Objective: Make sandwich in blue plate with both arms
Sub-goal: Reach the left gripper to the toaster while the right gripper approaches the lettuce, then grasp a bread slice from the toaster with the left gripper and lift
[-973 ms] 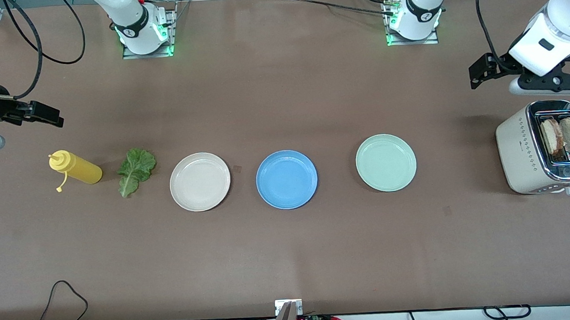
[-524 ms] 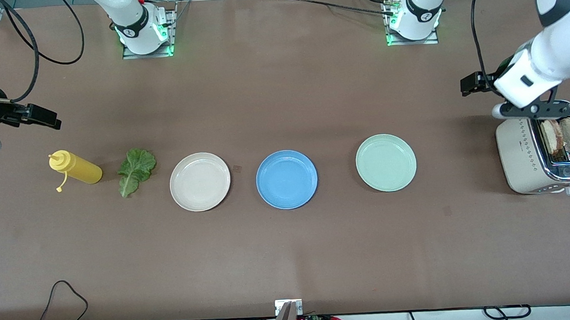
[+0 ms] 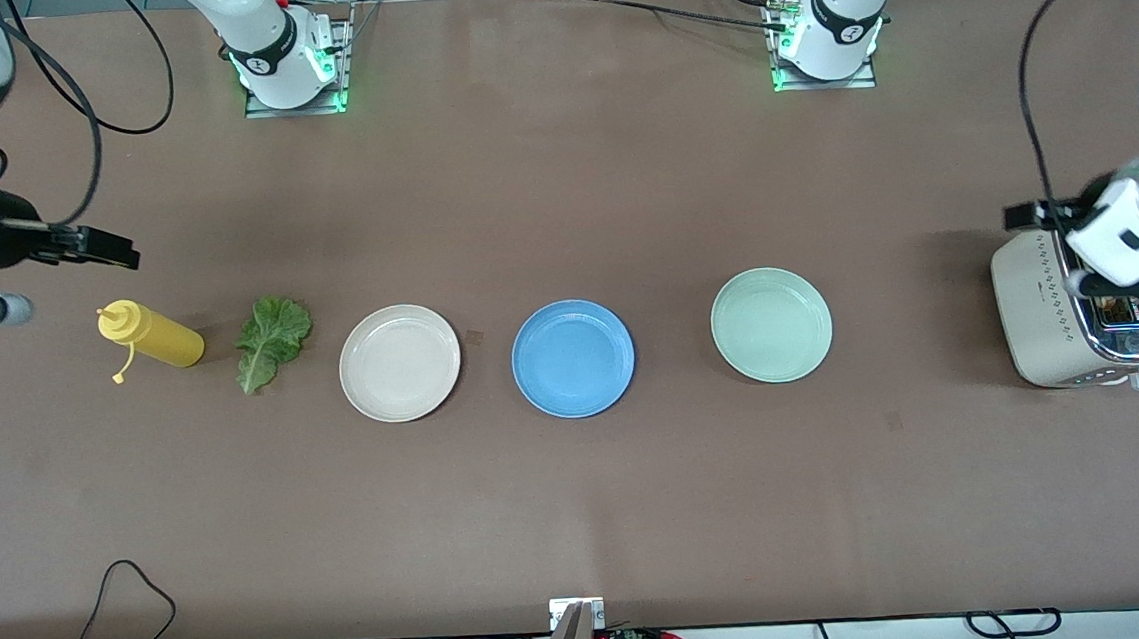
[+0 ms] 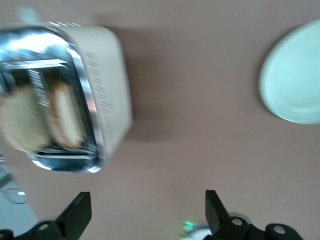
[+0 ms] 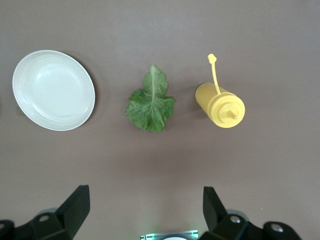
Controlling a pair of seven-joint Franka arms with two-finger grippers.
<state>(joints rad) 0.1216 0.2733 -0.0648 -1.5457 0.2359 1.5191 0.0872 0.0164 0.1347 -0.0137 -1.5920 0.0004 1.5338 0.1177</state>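
Both grippers spread wide, nothing held.
You see the left gripper over the toaster with bread slices, frame right; right gripper upper left above the lettuce; blue plate center, bare.

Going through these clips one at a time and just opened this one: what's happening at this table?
Nothing is held yet. The left gripper hangs open over the toaster, where two bread slices sit in the slots. The right gripper hangs open over the table near the lettuce leaf and the yellow squeeze bottle. The blue plate lies bare between the cream-white plate and the mint-green plate.
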